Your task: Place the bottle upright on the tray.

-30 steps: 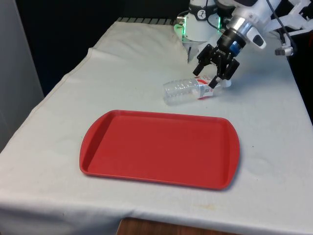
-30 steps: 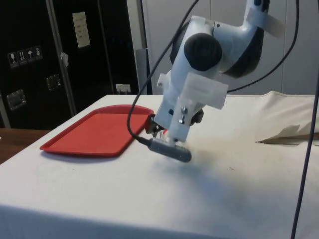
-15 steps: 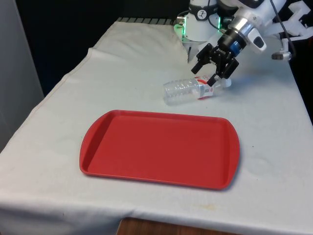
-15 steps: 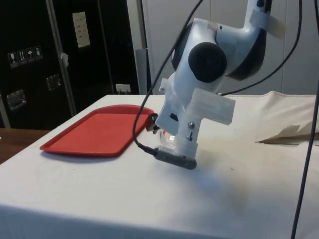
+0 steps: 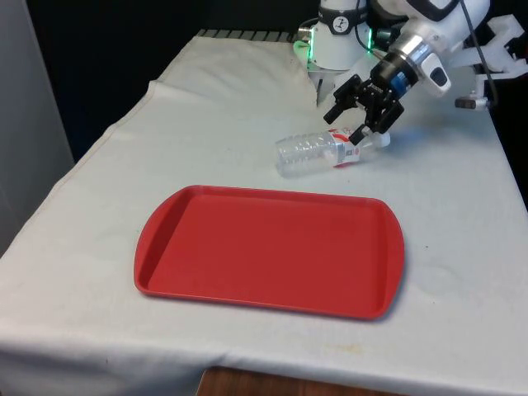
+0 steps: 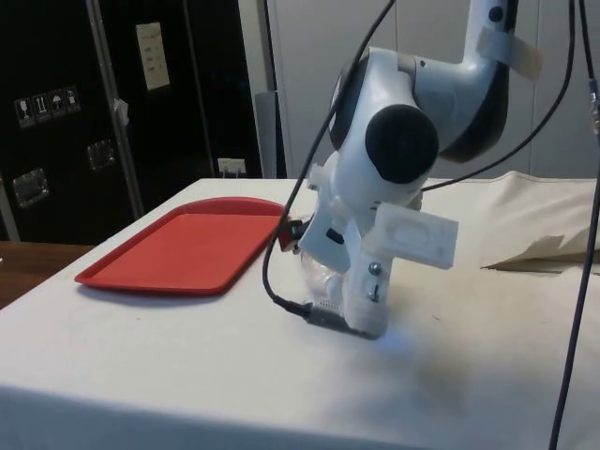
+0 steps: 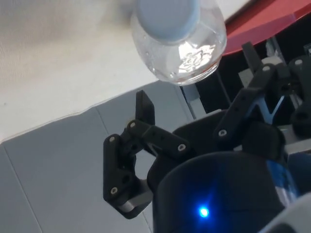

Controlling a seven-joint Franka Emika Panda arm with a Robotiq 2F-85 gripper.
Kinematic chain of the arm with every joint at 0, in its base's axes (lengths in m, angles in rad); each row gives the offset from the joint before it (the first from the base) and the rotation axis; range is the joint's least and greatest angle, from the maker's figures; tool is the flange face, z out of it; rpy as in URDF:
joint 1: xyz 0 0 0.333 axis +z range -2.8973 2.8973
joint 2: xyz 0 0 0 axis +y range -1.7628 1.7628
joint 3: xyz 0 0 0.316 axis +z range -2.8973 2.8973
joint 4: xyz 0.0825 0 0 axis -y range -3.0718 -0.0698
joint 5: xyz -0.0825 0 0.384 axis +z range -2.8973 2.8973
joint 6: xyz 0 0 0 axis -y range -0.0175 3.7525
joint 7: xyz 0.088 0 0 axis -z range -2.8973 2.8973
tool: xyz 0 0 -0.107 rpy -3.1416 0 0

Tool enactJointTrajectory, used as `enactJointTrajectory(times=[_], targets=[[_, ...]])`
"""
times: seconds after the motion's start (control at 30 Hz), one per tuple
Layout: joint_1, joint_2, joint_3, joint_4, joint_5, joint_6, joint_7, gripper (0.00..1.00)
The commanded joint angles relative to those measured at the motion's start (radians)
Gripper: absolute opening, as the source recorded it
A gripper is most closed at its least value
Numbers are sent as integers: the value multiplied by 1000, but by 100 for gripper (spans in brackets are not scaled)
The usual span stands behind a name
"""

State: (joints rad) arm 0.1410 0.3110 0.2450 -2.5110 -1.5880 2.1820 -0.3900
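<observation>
Because the clear ribbed plastic bottle (image 5: 323,153) lies on its side on the white cloth, just beyond the flat red plastic tray's (image 5: 169,247) far rim, I judge it could roll or squirt away if my black two-finger pincer (image 5: 364,110) closes off-centre near its pale cap (image 7: 166,18). My fingers (image 7: 144,108) stand apart, clamped on nothing, and I can read no writing on the red-and-white label (image 5: 343,153).

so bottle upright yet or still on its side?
On its side. The bottle lies flat on the cloth behind the tray, capped end under the open gripper.
</observation>
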Motion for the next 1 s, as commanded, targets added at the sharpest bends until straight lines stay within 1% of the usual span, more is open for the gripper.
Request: enactJointTrajectory(times=[0.0, 0.23, 0.27, 0.3, 0.6, 0.87, 0.9, 0.93, 0.97], targets=[[5, 11, 1, 6, -18, -13, 22, 100], [2, 24, 9, 11, -31, -27, 37, 100], [0, 27, 9, 11, -22, -26, 29, 100], [2, 25, 9, 11, -29, -27, 34, 100], [0, 28, 9, 11, -22, -26, 29, 100], [6, 52, 9, 21, -33, -38, 55, 100], [1, 46, 9, 16, -23, -30, 42, 100], [6, 53, 9, 21, -34, -42, 57, 100], [6, 54, 10, 22, -34, -46, 59, 100]])
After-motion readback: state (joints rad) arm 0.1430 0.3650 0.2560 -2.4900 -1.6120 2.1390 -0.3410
